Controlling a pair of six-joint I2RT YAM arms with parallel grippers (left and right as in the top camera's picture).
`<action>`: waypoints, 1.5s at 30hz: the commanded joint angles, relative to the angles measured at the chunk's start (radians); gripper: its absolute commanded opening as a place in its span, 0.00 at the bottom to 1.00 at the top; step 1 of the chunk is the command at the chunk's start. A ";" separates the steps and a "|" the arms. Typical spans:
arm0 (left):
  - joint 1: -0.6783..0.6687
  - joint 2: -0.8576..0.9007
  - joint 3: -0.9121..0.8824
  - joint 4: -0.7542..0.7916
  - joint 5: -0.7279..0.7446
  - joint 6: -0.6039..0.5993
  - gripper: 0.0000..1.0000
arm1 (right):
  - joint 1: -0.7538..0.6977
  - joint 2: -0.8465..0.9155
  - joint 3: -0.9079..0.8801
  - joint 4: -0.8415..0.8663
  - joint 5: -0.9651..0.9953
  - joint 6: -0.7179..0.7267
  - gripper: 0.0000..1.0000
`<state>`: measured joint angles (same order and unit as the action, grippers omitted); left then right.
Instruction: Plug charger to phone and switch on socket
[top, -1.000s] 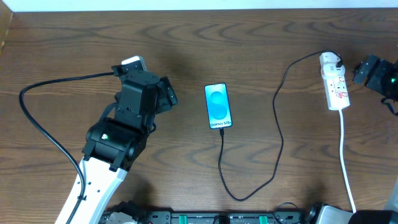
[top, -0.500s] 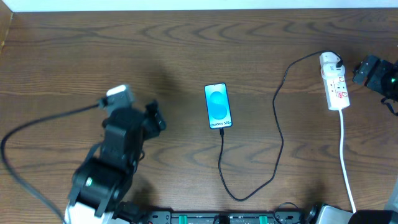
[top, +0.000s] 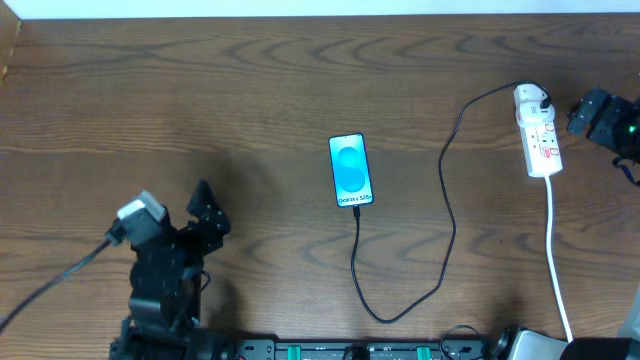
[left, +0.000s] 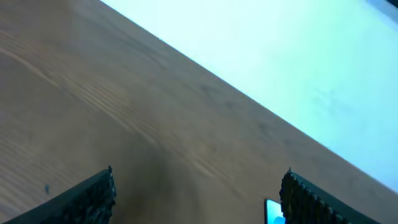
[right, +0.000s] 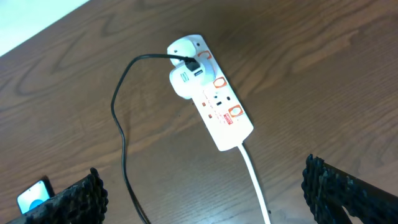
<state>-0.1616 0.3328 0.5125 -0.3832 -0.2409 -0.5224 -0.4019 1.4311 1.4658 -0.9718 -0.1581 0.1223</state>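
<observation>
The phone (top: 350, 170) lies screen-up at the table's middle, blue-teal screen lit. The charger's thin black cable (top: 447, 200) meets the phone's near end, loops toward the front and runs up to the white adapter (top: 530, 99) on the socket (top: 543, 145), a white power strip at the far right. My left gripper (top: 207, 207) is open and empty at the front left, well apart from the phone. My right gripper (right: 202, 186) is open and empty, hovering just right of the socket (right: 217, 112). The phone's corner shows in the left wrist view (left: 272, 211).
The socket's white cord (top: 556, 260) runs toward the front right edge. The left arm's thick black cable (top: 60, 285) trails across the front left. The table's far edge meets a pale wall (left: 298, 56).
My left arm has pulled back from beside the phone toward the front left corner. The right arm, phone, cable and socket have not moved.
</observation>
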 joint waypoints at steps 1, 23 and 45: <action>0.035 -0.084 -0.082 0.051 0.018 0.010 0.84 | -0.002 -0.004 0.011 -0.002 0.006 0.004 0.99; 0.142 -0.332 -0.509 0.447 0.113 0.146 0.84 | -0.002 -0.004 0.011 -0.002 0.006 0.004 0.99; 0.151 -0.329 -0.509 0.312 0.204 0.372 0.84 | -0.002 -0.004 0.011 -0.002 0.006 0.004 0.99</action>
<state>-0.0147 0.0101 0.0216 -0.0265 -0.0444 -0.1745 -0.4019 1.4311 1.4658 -0.9718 -0.1577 0.1223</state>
